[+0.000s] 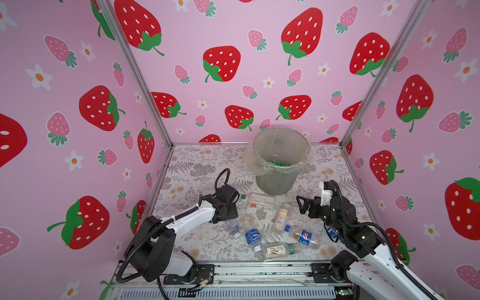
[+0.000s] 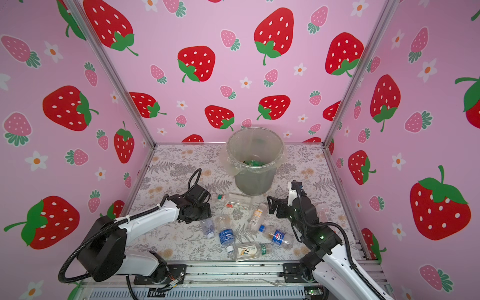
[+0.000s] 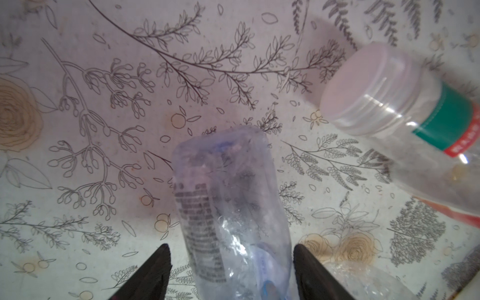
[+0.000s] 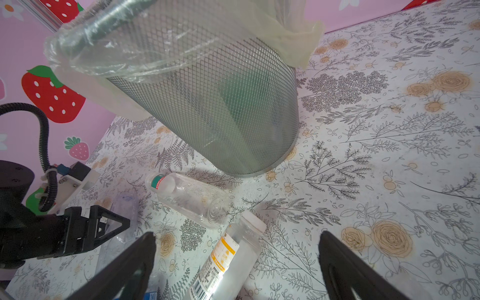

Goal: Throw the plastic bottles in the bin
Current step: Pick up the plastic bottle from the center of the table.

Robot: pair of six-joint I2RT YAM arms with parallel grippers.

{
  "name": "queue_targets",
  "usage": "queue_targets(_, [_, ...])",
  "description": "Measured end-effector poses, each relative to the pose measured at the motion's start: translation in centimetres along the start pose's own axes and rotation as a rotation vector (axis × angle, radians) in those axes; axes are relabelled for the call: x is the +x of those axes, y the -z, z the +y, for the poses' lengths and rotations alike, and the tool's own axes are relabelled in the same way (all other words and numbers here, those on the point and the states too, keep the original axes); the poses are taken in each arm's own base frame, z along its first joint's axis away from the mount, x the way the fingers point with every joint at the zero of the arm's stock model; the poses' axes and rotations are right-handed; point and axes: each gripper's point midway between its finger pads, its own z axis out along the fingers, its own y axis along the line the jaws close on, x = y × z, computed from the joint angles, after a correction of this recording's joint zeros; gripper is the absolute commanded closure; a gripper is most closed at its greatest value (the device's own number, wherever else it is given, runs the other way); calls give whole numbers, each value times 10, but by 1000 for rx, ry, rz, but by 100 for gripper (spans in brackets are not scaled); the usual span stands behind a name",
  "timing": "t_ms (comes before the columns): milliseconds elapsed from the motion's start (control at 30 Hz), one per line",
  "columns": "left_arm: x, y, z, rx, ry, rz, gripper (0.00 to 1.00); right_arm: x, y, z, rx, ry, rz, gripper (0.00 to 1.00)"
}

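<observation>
Left gripper straddles a crumpled bottle, jaws narrow but not yet pinching, to carry it binward; right gripper hangs wide open

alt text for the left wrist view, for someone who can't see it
A crumpled clear bottle lies between the open left claw's black fingers. A second clear bottle, pale cap and green-and-red label, lies beside it on the floral table.
</observation>
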Motion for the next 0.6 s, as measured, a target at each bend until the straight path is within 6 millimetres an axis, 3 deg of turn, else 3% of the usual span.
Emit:
queue_targets(167, [1,-4,3,-24,-6,2,36,0,2,0,-2,-1,-4,1])
queue_targets(600, [1,-6,6,-48,-16,-7,46,0,3,0,-3,-2,-7,1])
